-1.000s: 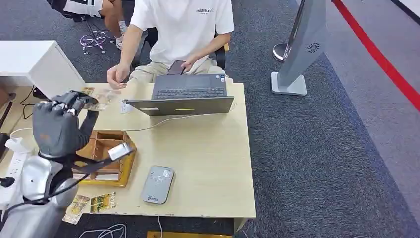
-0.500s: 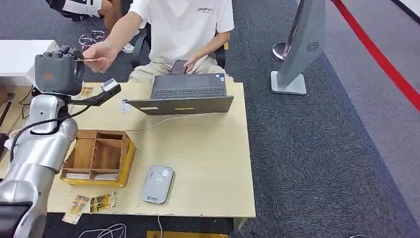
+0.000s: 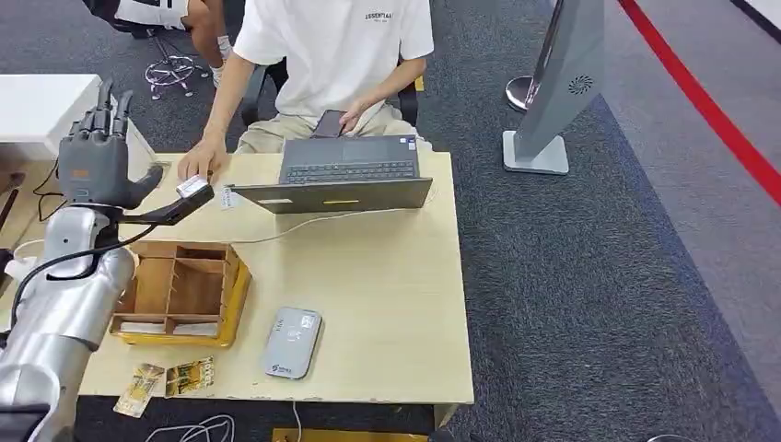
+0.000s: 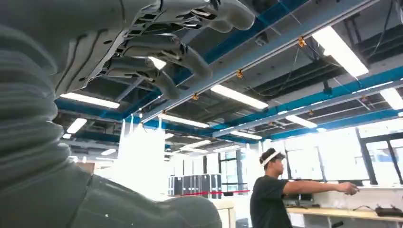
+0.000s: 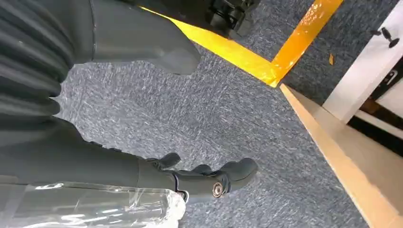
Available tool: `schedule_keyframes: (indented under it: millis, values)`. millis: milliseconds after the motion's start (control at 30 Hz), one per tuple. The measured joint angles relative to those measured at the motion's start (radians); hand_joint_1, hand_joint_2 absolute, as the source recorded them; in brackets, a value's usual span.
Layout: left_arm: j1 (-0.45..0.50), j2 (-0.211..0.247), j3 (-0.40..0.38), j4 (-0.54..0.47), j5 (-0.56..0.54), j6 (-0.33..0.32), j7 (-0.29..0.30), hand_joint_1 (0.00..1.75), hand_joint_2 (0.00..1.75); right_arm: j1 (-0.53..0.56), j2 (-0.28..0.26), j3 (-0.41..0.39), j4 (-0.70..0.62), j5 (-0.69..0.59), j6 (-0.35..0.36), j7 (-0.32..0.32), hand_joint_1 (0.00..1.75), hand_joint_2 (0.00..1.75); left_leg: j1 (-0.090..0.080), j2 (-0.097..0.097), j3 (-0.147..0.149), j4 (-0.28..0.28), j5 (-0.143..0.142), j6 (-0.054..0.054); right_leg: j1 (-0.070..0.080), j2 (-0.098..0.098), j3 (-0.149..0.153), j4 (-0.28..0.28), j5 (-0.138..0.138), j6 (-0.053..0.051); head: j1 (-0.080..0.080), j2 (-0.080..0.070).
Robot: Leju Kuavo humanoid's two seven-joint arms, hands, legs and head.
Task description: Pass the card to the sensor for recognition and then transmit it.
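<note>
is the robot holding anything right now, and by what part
Nothing. The left hand is raised with its fingers spread and empty. The right hand hangs over the carpet, also empty.

Light wooden table (image 3: pixel 387 276) on grey carpet. Open laptop (image 3: pixel 345 180) at far edge, cable trailing from it across tabletop. Wooden divided tray (image 3: pixel 180 293) near left side. Grey card sensor (image 3: pixel 292 343) near front edge, just right of tray. Two printed cards (image 3: pixel 166 382) at front-left corner, one overhanging edge. Person's hand (image 3: pixel 201 164) resting at far-left edge.
</note>
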Motion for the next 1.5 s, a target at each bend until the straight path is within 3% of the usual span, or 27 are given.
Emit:
schedule_keyframes:
  millis: [133,233,367,467,600,733,800,933,1033,1133,1200,1233,1267,1367,1400,1433,1500]
  values:
    - [0.203,0.069,0.078,-0.216,0.158,-0.043,-0.063,0.00,1.75,0.007,-0.002,0.000,0.000,-0.023,-0.021,0.002,0.00,1.75,0.000,0.007,0.001,-0.001,-0.002,-0.001,-0.001,0.008,-0.001,0.000,0.000,0.000,0.000,0.000]
    - [0.404,0.115,0.196,-0.387,0.300,-0.056,-0.130,0.00,1.75,0.019,-0.006,0.000,0.000,-0.028,-0.039,0.020,0.00,1.75,0.000,0.011,0.000,-0.001,-0.004,-0.002,0.000,0.012,-0.003,0.000,-0.001,-0.001,-0.001,0.000]
    - [0.605,0.137,0.386,-0.526,0.423,-0.061,-0.213,0.00,1.75,0.027,-0.012,0.000,0.000,-0.031,-0.061,0.039,0.00,1.75,0.000,0.011,-0.001,-0.002,-0.006,-0.001,0.000,0.011,-0.004,0.000,-0.003,-0.002,0.000,0.000]
    - [0.711,0.122,0.569,-0.580,0.588,-0.126,-0.308,0.00,1.75,0.033,-0.015,0.000,0.000,-0.039,-0.076,0.043,0.00,1.75,0.000,0.011,-0.001,-0.002,-0.006,-0.001,0.000,0.011,-0.004,0.000,-0.003,-0.002,0.000,0.000]
    - [0.740,0.053,0.887,-0.577,0.774,-0.297,-0.457,0.00,1.75,0.041,-0.019,0.000,0.003,-0.038,-0.104,0.062,0.00,1.75,0.001,0.009,-0.002,-0.002,-0.006,-0.001,0.000,0.009,-0.003,0.000,-0.004,0.000,0.000,0.000]
    - [0.717,0.013,1.184,-0.465,0.875,-0.456,-0.519,0.00,1.75,0.052,-0.023,0.000,0.004,-0.042,-0.131,0.071,0.00,1.75,0.001,0.009,-0.001,-0.002,-0.007,-0.001,0.000,0.009,-0.003,0.000,-0.005,0.000,0.001,0.000]
    - [0.676,0.011,1.300,-0.324,0.945,-0.516,-0.494,0.00,1.75,0.057,-0.024,-0.001,0.005,-0.050,-0.143,0.078,0.00,1.75,0.001,0.007,-0.001,-0.002,-0.007,-0.001,0.000,0.006,-0.003,0.000,-0.005,0.000,0.000,0.000]
    - [0.618,0.011,1.476,-0.018,1.115,-0.536,-0.458,0.00,1.75,0.056,-0.032,-0.002,0.005,-0.041,-0.116,0.077,0.00,1.75,0.001,0.003,-0.001,-0.002,-0.006,-0.002,0.000,0.003,-0.001,0.000,-0.005,0.000,-0.002,0.000]
    - [0.609,0.006,1.542,0.154,1.147,-0.536,-0.481,0.00,1.75,0.055,-0.041,-0.002,0.005,-0.040,-0.106,0.076,0.00,1.75,0.001,0.001,-0.001,-0.002,-0.006,-0.001,0.001,0.001,-0.001,0.000,-0.005,0.000,0.000,0.000]
    - [0.599,0.007,1.569,0.238,1.164,-0.536,-0.477,0.00,1.75,0.053,-0.045,-0.002,0.005,-0.038,-0.106,0.077,0.00,1.75,0.000,0.000,-0.002,-0.001,-0.006,-0.001,0.000,-0.001,0.000,0.000,-0.005,0.000,0.000,0.000]
    - [0.586,-0.004,1.597,0.289,1.301,-0.540,-0.356,0.00,1.75,0.052,-0.046,-0.002,0.005,-0.027,-0.107,0.081,0.00,1.75,-0.001,-0.001,-0.001,-0.001,-0.006,-0.001,-0.002,-0.003,0.001,0.000,-0.005,0.000,0.001,0.000]
    - [0.586,-0.030,1.621,0.317,1.384,-0.512,-0.284,0.00,1.75,0.049,-0.046,-0.002,0.005,-0.021,-0.107,0.086,0.00,1.75,-0.003,-0.001,0.001,-0.002,-0.007,0.001,-0.003,-0.002,0.001,-0.001,-0.005,0.000,0.000,0.000]
    - [0.587,-0.069,1.639,0.346,1.412,-0.464,-0.257,0.00,1.75,0.048,-0.046,-0.001,0.005,-0.011,-0.106,0.095,0.00,1.75,-0.005,0.001,0.002,-0.002,-0.007,0.001,-0.005,-0.001,0.002,-0.001,-0.005,0.000,-0.002,0.000]
    - [0.591,-0.188,1.653,0.450,1.369,-0.304,-0.185,0.00,1.75,0.043,-0.046,0.008,0.005,0.011,-0.106,0.117,0.00,1.75,-0.008,0.000,0.002,-0.001,-0.007,0.003,-0.008,-0.002,0.002,-0.001,-0.006,0.004,-0.004,0.000]
    - [0.591,-0.249,1.653,0.490,1.342,-0.261,-0.143,0.00,1.75,0.040,-0.045,0.014,0.005,0.020,-0.104,0.126,0.00,1.75,-0.008,-0.001,0.001,-0.001,-0.007,0.005,-0.008,-0.003,0.002,-0.001,-0.007,0.005,-0.003,0.000]
    - [0.591,-0.291,1.652,0.523,1.315,-0.242,-0.111,0.00,1.75,0.036,-0.045,0.017,0.005,0.026,-0.104,0.137,0.00,1.75,-0.007,-0.001,0.001,0.000,-0.007,0.007,-0.007,-0.003,0.003,-0.002,-0.006,0.007,-0.001,0.000]
    - [0.590,-0.352,1.636,0.571,1.242,-0.279,-0.069,0.00,1.75,0.028,-0.045,0.019,0.005,0.032,-0.107,0.149,0.00,1.75,-0.008,-0.001,0.001,0.001,-0.008,0.009,-0.007,-0.003,0.003,-0.003,-0.005,0.009,0.003,0.000]
